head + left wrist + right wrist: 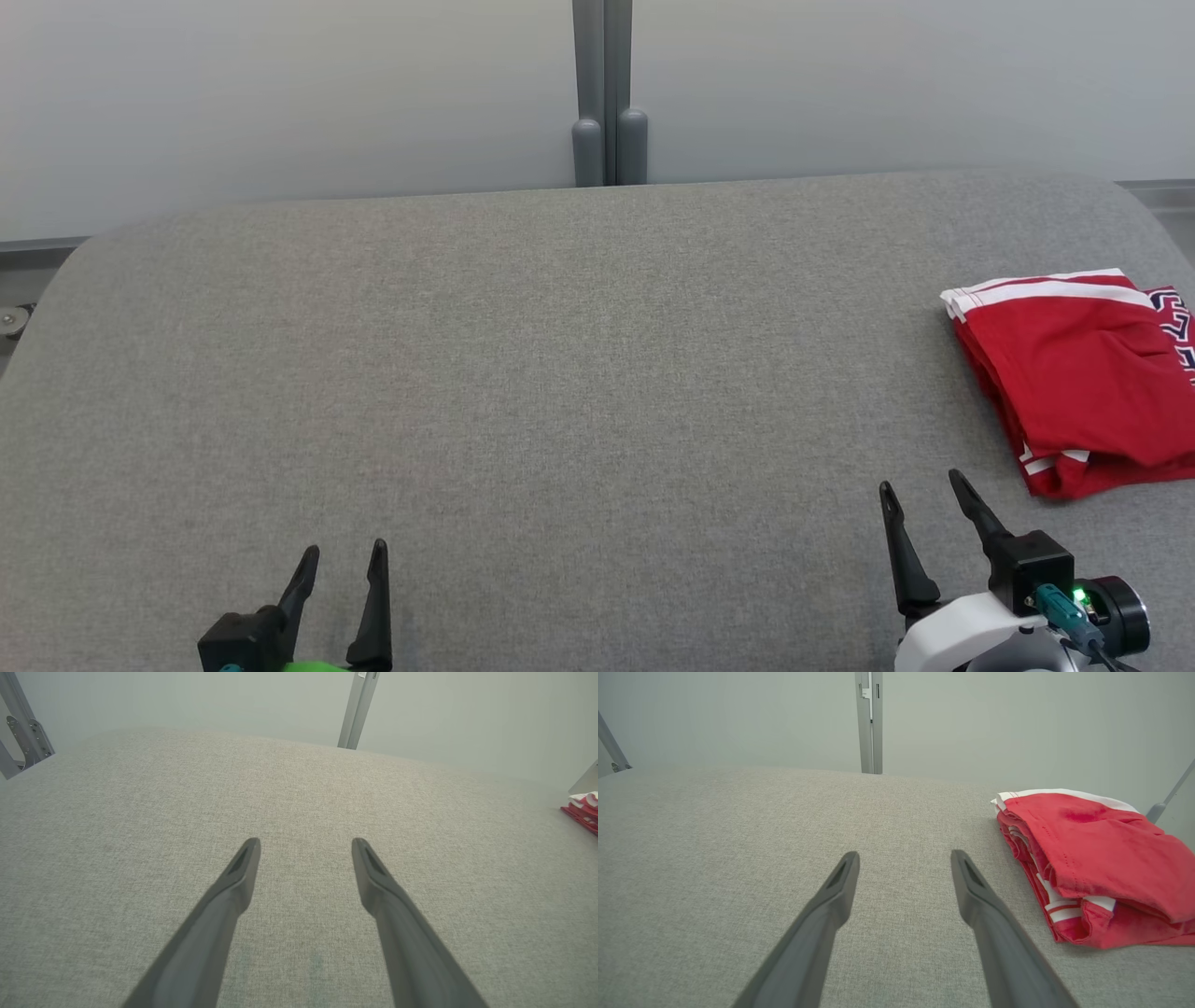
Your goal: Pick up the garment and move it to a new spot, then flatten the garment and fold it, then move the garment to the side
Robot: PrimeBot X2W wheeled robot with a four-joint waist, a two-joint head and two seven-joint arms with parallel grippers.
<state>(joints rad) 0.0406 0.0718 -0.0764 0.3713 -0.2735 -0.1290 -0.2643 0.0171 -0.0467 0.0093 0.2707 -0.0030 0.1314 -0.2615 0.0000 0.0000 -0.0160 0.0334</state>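
Note:
The garment (1083, 373) is red with white stripes and lies folded at the right side of the grey table (560, 373), running off the head view's right edge. It also fills the right of the right wrist view as a folded red garment (1097, 868), and a corner of the garment (583, 812) peeks in at the far right of the left wrist view. My right gripper (922, 483) is open, just left of and nearer than the garment, touching nothing. At the lower left my left gripper (344, 551) is open and empty above the bare cloth.
The table is covered in grey fabric with rounded far corners. A grey post (607, 93) stands behind its far edge against a pale wall. Metal frame struts (21, 732) show at the table's far left.

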